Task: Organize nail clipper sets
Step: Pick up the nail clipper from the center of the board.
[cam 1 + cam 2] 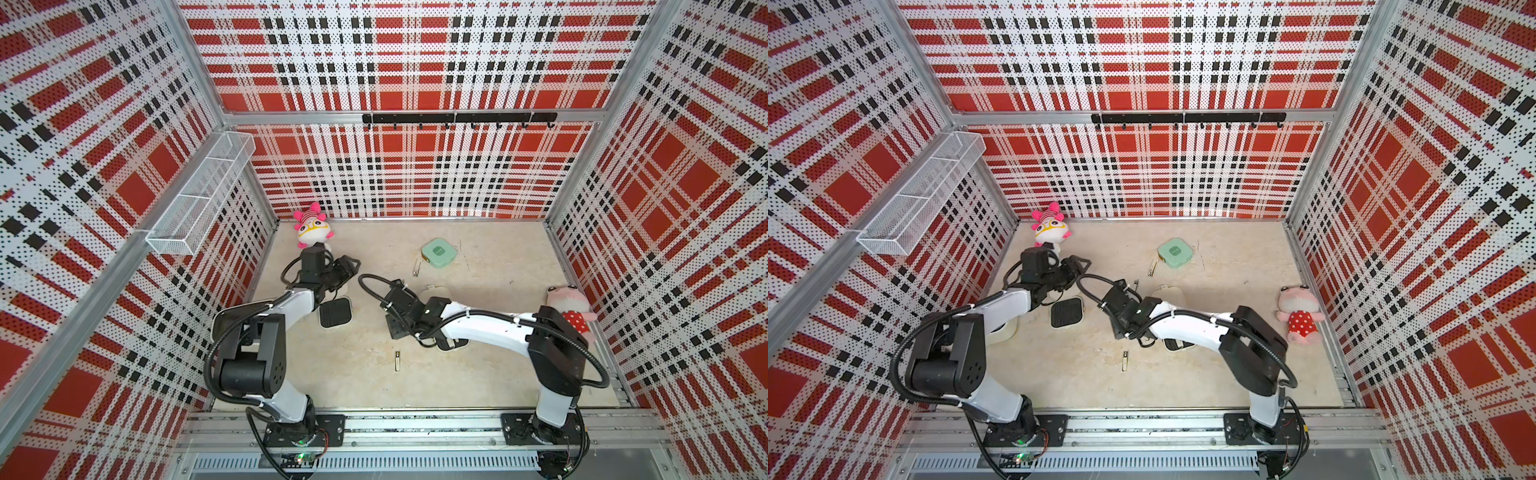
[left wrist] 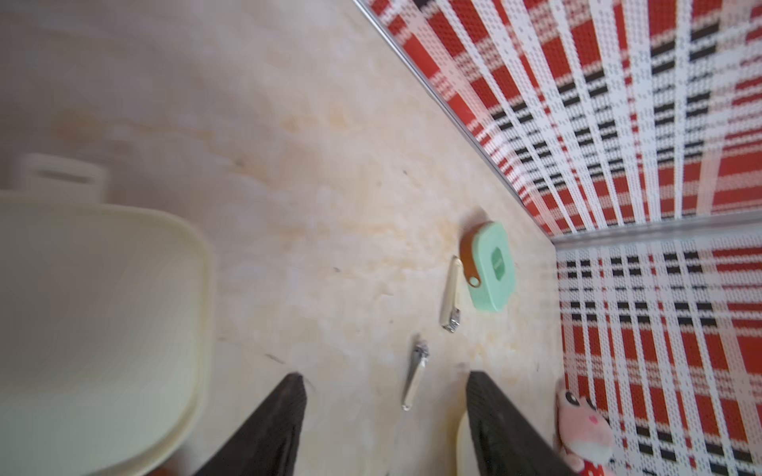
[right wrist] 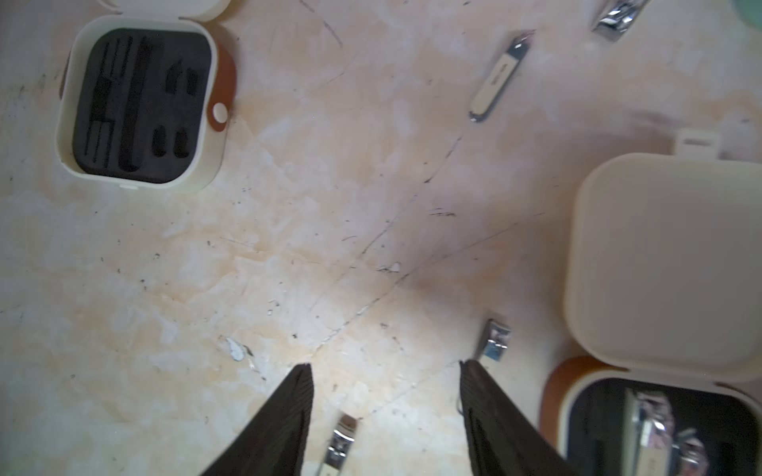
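Observation:
The mint green case lies shut near the back, with a silver clipper beside it. A cream case lies open, and the slots of its black tray are bare. My left gripper hangs open just behind that case. Nothing is between its fingers, and a clipper lies on the table beyond them. A second cream case holds silver tools, its lid folded back. My right gripper stands open beside it above a blurred clipper that neither finger touches. One more clipper lies by the lid.
A pink-haired plush sits at the back left and a pink plush in red by the right wall. A larger cream box shows under the left arm. A wire basket and a hook rail hang on the walls.

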{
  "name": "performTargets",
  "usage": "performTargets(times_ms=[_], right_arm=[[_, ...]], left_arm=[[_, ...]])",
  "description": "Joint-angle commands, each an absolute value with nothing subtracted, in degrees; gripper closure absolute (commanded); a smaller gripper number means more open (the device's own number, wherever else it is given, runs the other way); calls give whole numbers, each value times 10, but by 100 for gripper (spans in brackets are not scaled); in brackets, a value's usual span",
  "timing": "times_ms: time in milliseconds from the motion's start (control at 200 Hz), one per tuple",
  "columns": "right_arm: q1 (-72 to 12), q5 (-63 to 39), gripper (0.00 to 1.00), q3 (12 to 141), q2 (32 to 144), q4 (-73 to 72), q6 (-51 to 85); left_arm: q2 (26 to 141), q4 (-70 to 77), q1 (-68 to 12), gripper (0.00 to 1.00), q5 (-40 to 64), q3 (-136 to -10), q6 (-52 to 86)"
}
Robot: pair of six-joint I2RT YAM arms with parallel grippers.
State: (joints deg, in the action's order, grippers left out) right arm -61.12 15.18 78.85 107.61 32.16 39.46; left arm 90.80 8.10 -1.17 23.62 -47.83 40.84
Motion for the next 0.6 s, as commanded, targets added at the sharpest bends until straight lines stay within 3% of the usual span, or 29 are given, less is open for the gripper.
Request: performTargets(times_ms=[0, 175, 596], right_arm=[[-634, 155, 37, 834, 1115, 388, 440], [-653, 144, 35, 838, 1131, 403, 483], [-676, 124, 46, 818, 1151, 402, 528]], left_arm=[[871, 102, 23, 33, 251, -445, 408], [849, 122, 39, 33, 254, -416, 418], [858, 145, 25, 33, 269, -403, 428]])
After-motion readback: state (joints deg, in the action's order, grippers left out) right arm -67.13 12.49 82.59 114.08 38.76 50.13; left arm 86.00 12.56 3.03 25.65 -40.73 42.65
